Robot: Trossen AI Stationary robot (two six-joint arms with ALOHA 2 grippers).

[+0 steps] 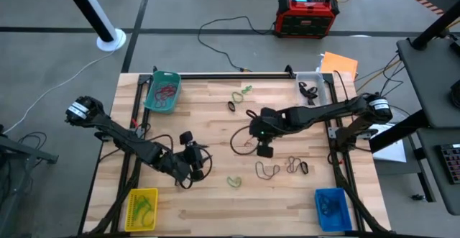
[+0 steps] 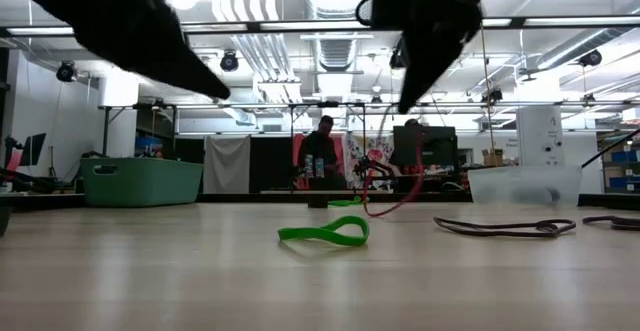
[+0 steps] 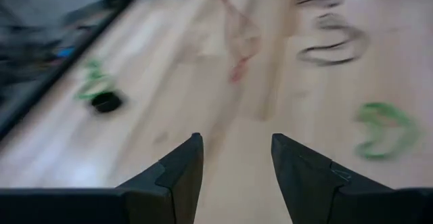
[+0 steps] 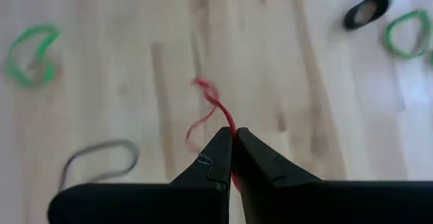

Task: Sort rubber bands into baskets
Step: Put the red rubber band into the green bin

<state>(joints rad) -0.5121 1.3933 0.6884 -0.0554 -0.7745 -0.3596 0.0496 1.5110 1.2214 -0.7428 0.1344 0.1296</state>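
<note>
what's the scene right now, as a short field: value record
right gripper: shut on a red rubber band, lifted above the table middle
left gripper: open, empty, over the table's left half
teal basket: far left corner, red bands inside
clear basket: far right corner, dark bands inside
yellow basket: near left corner
blue basket: near right corner
loose on table: green band, dark bands

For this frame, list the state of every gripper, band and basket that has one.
Right gripper: shut on thin red rubber band, lifted off the table.
Left gripper: open, empty.
Teal green plastic basket: holds red bands.
Yellow plastic basket: holds green bands.
Green rubber band loop: lying loose on the table.
</note>
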